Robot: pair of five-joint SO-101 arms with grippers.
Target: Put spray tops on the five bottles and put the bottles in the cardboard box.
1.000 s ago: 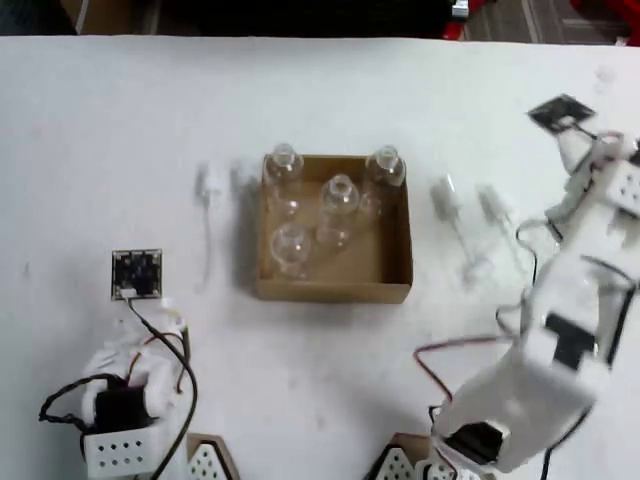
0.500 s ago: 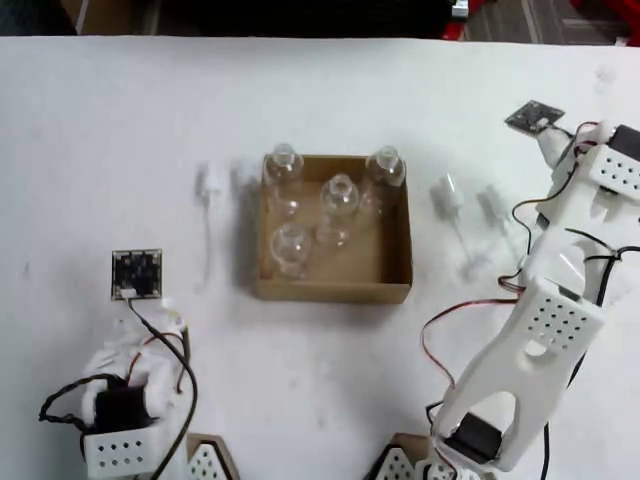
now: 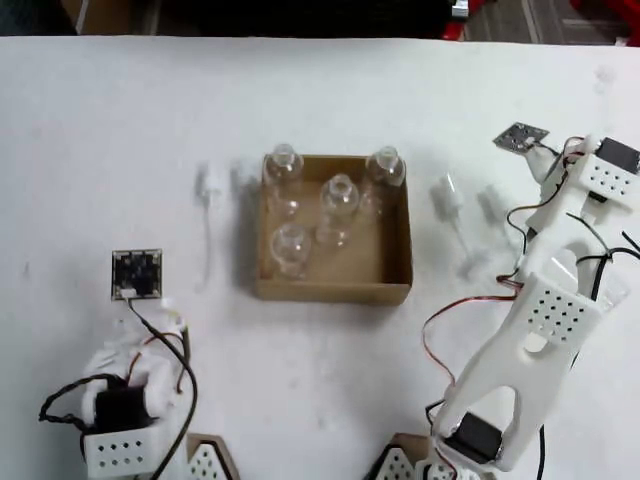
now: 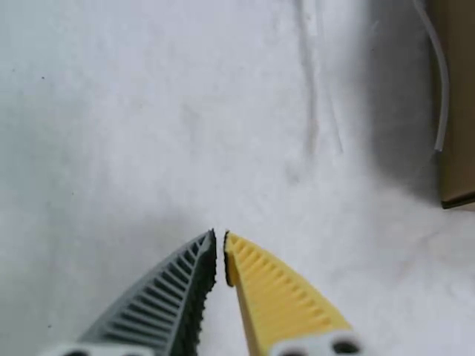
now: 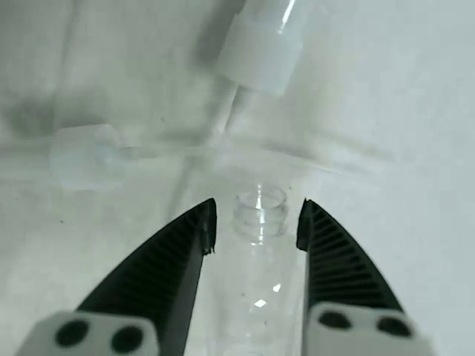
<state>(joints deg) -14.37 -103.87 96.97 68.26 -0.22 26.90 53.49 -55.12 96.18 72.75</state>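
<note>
Several clear bottles without tops stand in the cardboard box at mid-table. My right gripper is shut on another clear bottle, whose open neck points out past the fingertips. Just beyond that neck lie two white spray tops with their thin tubes crossing. In the high view these tops lie right of the box, beside the right arm. My left gripper is shut and holds nothing, low over bare table near a box corner.
More spray tops lie on the table left of the box, one with a long tube. The left arm is folded at the near left edge. Red and black wires loop near the right arm's base.
The right arm has moved slightly toward the near edge, its wrist shifting left toward the two spray tops right of the box. The left arm, box and bottles have not moved.
</note>
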